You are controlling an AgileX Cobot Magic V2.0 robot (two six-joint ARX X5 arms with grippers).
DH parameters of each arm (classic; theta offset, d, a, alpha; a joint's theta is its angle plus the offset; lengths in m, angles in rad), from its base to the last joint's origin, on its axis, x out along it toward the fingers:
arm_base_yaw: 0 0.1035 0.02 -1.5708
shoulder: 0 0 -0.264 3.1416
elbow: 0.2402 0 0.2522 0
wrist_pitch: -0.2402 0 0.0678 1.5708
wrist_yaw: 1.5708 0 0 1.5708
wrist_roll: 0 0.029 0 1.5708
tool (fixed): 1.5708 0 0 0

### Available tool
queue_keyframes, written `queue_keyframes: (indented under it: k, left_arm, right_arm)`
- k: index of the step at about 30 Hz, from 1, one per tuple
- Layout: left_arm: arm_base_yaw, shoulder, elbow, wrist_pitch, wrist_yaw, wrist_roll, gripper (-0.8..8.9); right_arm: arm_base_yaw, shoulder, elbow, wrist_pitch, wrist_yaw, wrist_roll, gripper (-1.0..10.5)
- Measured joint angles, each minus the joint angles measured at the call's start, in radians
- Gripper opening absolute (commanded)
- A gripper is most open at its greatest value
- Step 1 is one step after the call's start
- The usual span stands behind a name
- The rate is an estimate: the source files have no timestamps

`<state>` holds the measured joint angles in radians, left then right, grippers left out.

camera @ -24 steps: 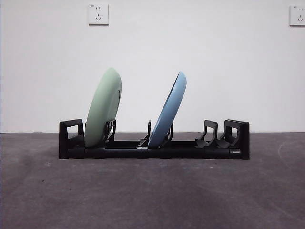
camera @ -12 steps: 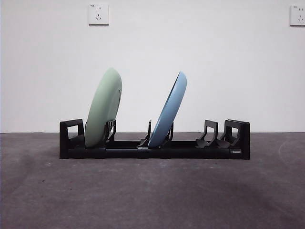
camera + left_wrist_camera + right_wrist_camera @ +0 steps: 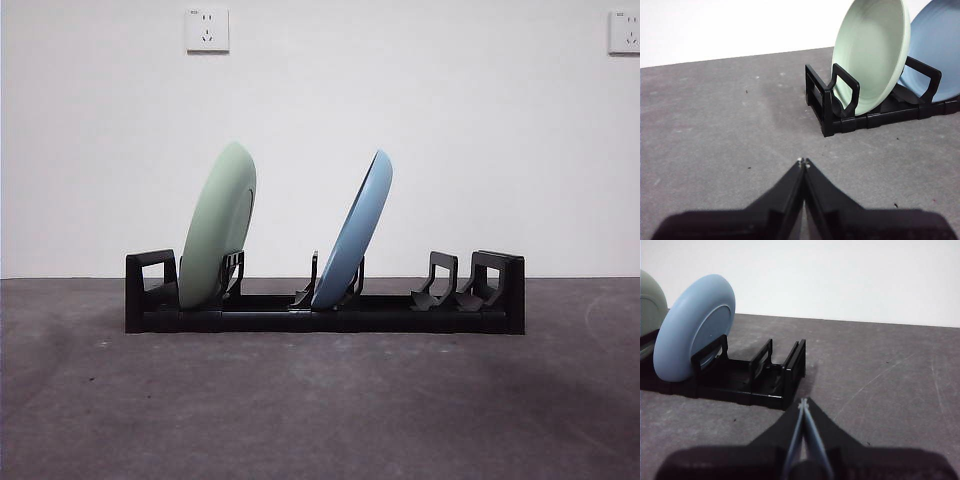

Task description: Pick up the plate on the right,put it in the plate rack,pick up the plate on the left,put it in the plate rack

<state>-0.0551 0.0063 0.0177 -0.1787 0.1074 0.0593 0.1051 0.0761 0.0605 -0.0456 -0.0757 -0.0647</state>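
Now you are looking at the long, low black plastic plate rack (image 3: 325, 305) standing on the dark grey table (image 3: 320, 410), with both plates already seated in it. The pale green round plate (image 3: 217, 228) stands on edge in the slot next to the rack's blocky looped end on the left of the front view, its top tilted rightward against a pair of curved prongs. The light blue round plate (image 3: 352, 232) stands on edge near the middle of the rack, tilted the same way and a little more steeply. The two plates are apart, with free prongs between them, and the prong pairs at the rack's other end hold nothing.

Your left gripper (image 3: 803, 162) hangs above bare table, clear of the rack's green-plate end, its two black jaws pressed together tip to tip with nothing between them. Your right gripper (image 3: 804, 402) hangs just off the rack's unfilled end, jaws likewise closed on nothing. Neither arm shows in the front view. On the white wall behind, you can see two white wall sockets (image 3: 206, 29), one towards each upper corner.
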Motion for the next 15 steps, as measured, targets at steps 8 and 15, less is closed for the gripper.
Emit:
queue_keyframes:
  k: [8,15]
  left_arm:
    - [0.0,0.0,0.0,0.0,0.0,0.0,-0.03]
    - [0.0,0.0,0.0,0.0,0.0,0.0,-0.03]
  right_arm:
    - [0.0,-0.072,-0.046,-0.035,-0.001,0.016,0.0]
    - [0.0,-0.071,-0.045,-0.12,-0.002,0.051,0.0]
